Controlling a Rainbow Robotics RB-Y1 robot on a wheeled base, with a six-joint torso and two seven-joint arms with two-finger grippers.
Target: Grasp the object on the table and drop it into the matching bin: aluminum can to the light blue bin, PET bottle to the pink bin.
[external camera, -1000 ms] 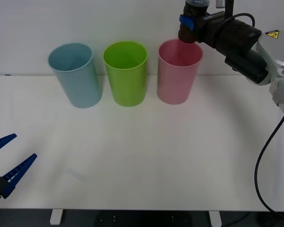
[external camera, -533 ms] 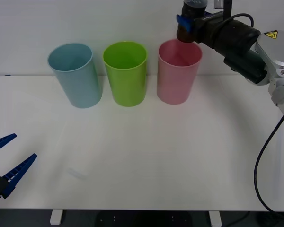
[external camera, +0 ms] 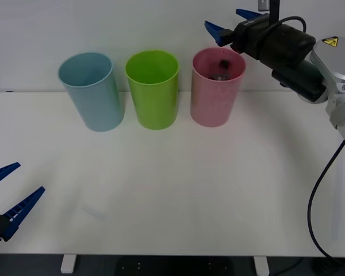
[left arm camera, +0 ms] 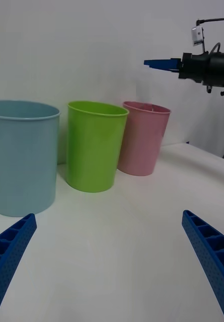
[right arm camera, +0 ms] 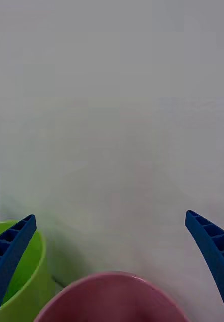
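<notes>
Right end effector spread apart above pink bin; PET bottle inside, label unreadable.

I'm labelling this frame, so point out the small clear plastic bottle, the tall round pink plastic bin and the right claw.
Small clear plastic bottle (external camera: 221,69): front view, dark part visible inside the bin.
Tall round pink plastic bin (external camera: 211,103): front view, outer wall.
Right claw (external camera: 232,20): front view, midway between open blue fingertips.
</notes>
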